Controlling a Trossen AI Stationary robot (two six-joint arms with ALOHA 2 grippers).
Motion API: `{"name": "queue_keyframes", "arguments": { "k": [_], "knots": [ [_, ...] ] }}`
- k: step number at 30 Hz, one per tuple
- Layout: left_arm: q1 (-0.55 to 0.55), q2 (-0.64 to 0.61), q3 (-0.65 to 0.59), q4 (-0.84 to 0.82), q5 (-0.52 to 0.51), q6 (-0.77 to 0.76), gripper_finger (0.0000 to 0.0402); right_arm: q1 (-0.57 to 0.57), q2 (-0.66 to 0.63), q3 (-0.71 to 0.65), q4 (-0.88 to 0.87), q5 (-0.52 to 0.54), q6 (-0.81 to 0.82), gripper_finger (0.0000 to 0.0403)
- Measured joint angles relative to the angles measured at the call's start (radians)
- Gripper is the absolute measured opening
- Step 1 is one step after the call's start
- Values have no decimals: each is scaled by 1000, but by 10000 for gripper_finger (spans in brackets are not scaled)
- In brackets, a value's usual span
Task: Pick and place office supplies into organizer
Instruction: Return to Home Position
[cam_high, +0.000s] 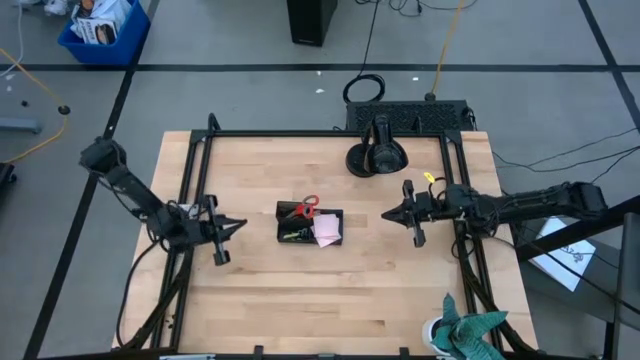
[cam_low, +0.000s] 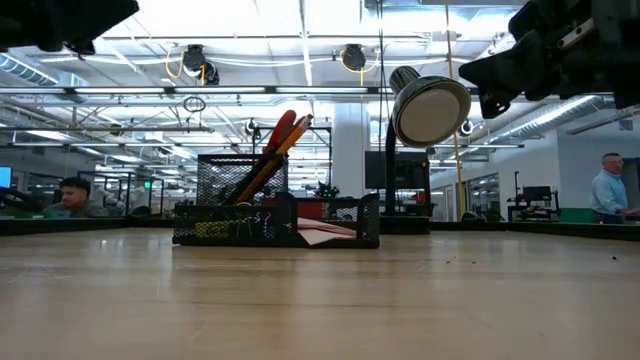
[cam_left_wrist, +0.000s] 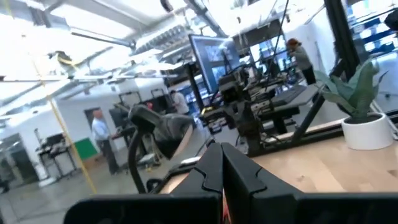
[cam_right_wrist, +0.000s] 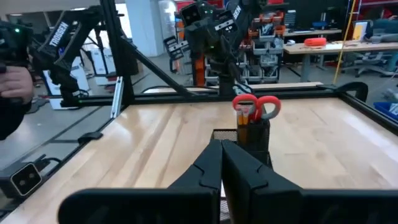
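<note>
The organizer (cam_high: 310, 225), a small black mesh tray, stands at the table's middle. In it are the red-handled scissors (cam_high: 305, 207), upright in the far compartment, a pink sticky-note pad (cam_high: 327, 231) and a yellow-green piece (cam_high: 293, 235). The low view shows orange pencils (cam_low: 268, 160) leaning in the organizer (cam_low: 275, 222) beside the scissors (cam_low: 287, 127). My left gripper (cam_high: 243, 226) hovers shut to the organizer's left, pointing at it. My right gripper (cam_high: 384, 214) hovers shut to its right, facing the organizer (cam_right_wrist: 245, 134) and the scissors (cam_right_wrist: 256, 106). Both hold nothing.
A round black desk-lamp base (cam_high: 375, 157) stands at the far middle. A white pot with teal-green leaves (cam_high: 462, 332) sits at the near right corner. Black frame rails (cam_high: 190, 190) run along the table's edges. People show in the room beyond (cam_low: 607, 190).
</note>
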Motion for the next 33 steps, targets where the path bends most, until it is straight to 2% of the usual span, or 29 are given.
{"name": "queue_keyframes", "arguments": {
  "k": [2, 8, 12, 16, 21, 28, 33],
  "knots": [
    [78, -40, 0, -78, 92, -46, 1, -31, 12, 0, 17, -38, 2, 0],
    [353, -112, 0, -349, 361, -312, 1, -105, 49, 0, 81, -95, -4, 0],
    [443, -134, 0, -375, 458, -353, 1, -140, 21, 0, 68, -91, -14, 0],
    [456, -202, 0, -416, 453, -335, 0, -145, -57, 0, -27, -91, -15, 0],
    [454, -343, 0, -631, 455, -358, 0, -145, -156, -2, -151, -86, -16, 0],
    [432, -535, 0, -860, 463, -385, 0, -145, -264, -122, -40, -122, -1, 0],
    [432, -619, 1, -995, 574, -403, 0, -159, -300, -170, -11, -179, 32, 0]
  ]
}}
